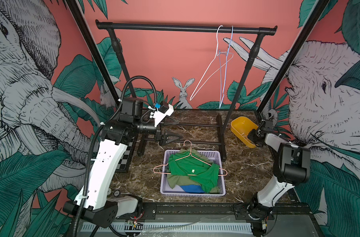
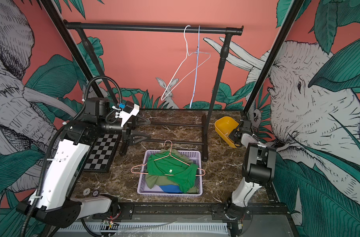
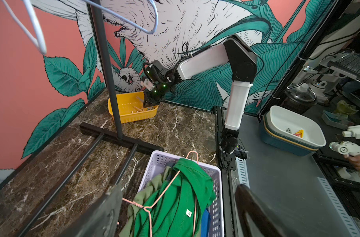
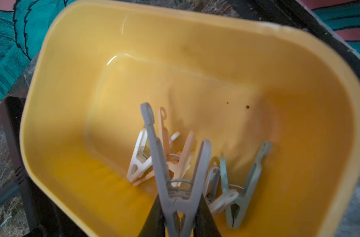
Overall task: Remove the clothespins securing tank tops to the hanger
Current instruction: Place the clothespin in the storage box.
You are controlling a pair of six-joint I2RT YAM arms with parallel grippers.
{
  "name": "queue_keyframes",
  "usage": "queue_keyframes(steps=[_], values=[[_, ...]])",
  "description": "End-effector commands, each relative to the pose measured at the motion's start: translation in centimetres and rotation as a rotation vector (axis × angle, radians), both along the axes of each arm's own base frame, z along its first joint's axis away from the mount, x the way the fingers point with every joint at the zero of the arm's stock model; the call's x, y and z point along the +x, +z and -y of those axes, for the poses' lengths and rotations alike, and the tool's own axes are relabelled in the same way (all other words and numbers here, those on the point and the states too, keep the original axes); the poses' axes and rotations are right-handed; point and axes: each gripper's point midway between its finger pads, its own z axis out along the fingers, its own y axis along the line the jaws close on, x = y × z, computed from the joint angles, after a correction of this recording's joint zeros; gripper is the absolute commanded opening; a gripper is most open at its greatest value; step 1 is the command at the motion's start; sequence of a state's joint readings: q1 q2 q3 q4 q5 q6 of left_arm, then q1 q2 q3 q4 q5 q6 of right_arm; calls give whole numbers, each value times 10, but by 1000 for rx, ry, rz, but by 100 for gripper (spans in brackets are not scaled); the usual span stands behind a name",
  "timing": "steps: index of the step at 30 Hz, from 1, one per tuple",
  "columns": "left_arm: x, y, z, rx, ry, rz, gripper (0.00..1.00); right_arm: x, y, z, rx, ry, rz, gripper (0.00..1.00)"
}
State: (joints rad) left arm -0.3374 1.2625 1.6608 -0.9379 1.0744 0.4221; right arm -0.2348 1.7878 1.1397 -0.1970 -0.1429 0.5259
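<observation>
Pinches a grey clothespin [image 4: 175, 174] in the right pincer [image 4: 178, 217], down inside the yellow tub [image 4: 72, 61] at the far right corner of the bench [image 1: 246, 174]. Grips it near the biting end, with the long axis running straight out from the pincer toward the tub's floor and the two looped handles splayed ahead. Hangs it just above the other clothespins [image 4: 181, 158] lying in the tub, white, peach and pale mint, heaped close together. Seems to call only for spreading the pincer, with nothing but that heap beneath; may well land it leaning on the pile.

Holds the left pincer [image 1: 175, 129] spread wide and empty over the rack's base bars [image 1: 195, 124], well apart from the tub and nearer the lilac basket [image 1: 195, 195]. Puts only the right arm within reach of the tub.

Finds the tank tops in that basket: bright green top [image 1: 187, 166] uppermost, olive top [image 1: 175, 180] under it, blue top [image 1: 190, 188] at the near edge, with a pink wire hanger [image 1: 197, 162] lying across them. Shows no clothespin on fabric or hanger in both top views.

Offers no readable writing: only a small white tag [image 3: 188, 213] with a green mark on the bright green top, too small to make out.
</observation>
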Motion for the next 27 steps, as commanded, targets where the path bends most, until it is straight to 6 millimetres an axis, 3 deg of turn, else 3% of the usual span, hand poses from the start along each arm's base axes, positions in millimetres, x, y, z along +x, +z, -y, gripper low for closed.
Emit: queue_keyframes(steps=[1, 6, 10, 17, 21, 24, 27], values=[[-12, -3, -6, 15, -10, 23, 88, 9, 5, 1, 3, 13, 15, 3], [-14, -3, -7, 20, -8, 24, 90, 13, 7, 1, 2, 26, 17, 27], [-17, -6, -9, 36, -2, 33, 90, 13, 5, 3, -7, 32, -1, 36], [-13, -3, -9, 47, 9, 45, 90, 7, 18, 4, -19, 28, 23, 40], [-8, 2, -10, 55, 32, 69, 91, -8, 54, -3, -9, 18, 113, 39], [-8, 1, -9, 63, 20, 57, 91, -25, 91, -37, 66, 94, 236, 36], [-10, -10, -12, 102, 10, 56, 91, -47, 121, -105, 175, 318, 330, 34]])
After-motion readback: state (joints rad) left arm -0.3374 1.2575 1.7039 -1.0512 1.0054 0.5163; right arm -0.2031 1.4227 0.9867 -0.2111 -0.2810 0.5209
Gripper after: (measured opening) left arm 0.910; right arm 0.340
